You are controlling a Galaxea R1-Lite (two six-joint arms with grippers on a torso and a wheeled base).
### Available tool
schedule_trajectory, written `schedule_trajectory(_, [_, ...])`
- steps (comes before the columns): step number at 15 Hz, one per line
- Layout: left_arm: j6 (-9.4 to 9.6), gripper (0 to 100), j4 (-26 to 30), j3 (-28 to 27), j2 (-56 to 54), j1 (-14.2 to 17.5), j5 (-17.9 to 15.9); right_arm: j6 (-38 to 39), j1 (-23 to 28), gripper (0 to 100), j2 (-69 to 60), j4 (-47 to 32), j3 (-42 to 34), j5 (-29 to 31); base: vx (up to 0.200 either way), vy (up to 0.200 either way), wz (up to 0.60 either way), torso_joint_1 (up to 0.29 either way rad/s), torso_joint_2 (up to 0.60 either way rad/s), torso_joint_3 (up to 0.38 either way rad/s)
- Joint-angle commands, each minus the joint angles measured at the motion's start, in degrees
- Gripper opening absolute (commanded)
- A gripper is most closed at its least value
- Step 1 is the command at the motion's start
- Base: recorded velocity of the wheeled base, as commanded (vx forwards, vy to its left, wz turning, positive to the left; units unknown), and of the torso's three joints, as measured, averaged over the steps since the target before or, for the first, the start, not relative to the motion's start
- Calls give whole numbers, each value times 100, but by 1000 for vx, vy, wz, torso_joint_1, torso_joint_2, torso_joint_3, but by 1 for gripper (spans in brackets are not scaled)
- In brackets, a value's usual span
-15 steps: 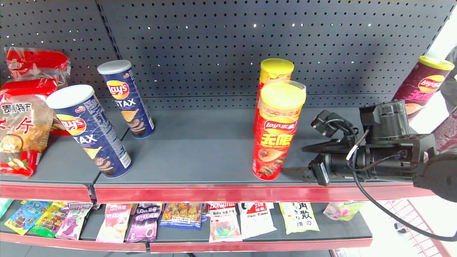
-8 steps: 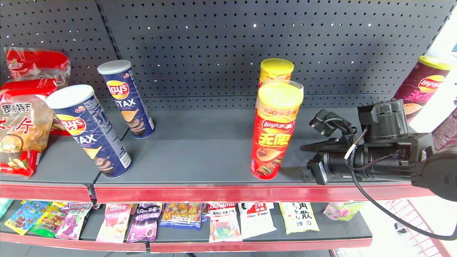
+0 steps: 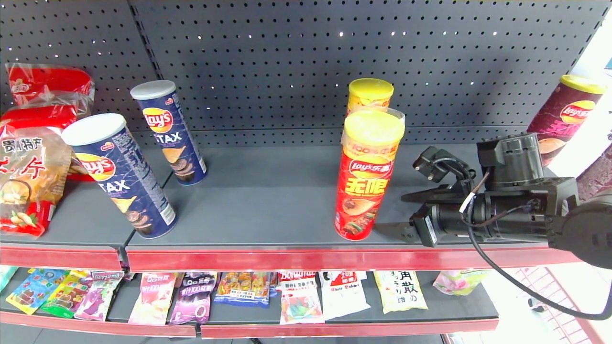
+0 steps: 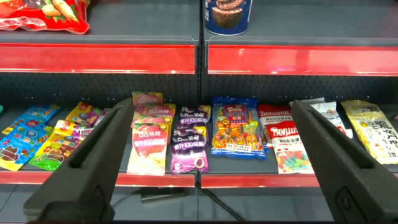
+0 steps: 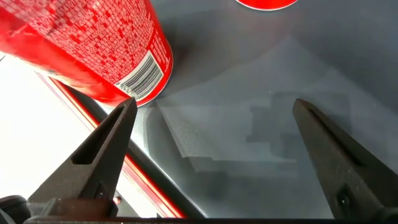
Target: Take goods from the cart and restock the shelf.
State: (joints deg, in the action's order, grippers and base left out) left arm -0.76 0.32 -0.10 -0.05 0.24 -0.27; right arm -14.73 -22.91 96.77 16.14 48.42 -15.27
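The red cylindrical cardboard chip can with yellow plastic lid (image 3: 366, 181) stands upright at the front edge of the grey metal shelf (image 3: 267, 205). Right gripper (image 3: 397, 215): fingers spread wide, empty (just beside the can). Left gripper (image 4: 212, 104): fingers spread wide, empty.

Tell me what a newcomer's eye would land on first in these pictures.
The tall red chip can with its yellow lid, upright at the front edge of the upper shelf, draws the eye first, with the open right gripper close beside its base. Next come the blue can at the shelf's front left, a second blue can behind it, and the row of bright candy bags on the lower shelf.
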Motion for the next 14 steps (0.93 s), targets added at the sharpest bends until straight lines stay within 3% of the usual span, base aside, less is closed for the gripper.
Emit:
schedule_trajectory(1, [-4,100,-5,1,5,2,0,-4,-3,100,9,3,9,-2,0,0,0,0,0,0])
schedule_trajectory(10, [-4,100,-5,1,5,2,0,14,67,100,-527,-32,-342,-2,0,0,0,0,0,0])
schedule_trajectory(12, [-4,100,-5,1,5,2,0,5,120,100,-1275,-41,-764,-11,0,0,0,0,0,0])
schedule_trajectory(14, [-4,100,3,1,5,2,0,14,225,100,-3129,-120,-2109,-37,0,0,0,0,0,0])
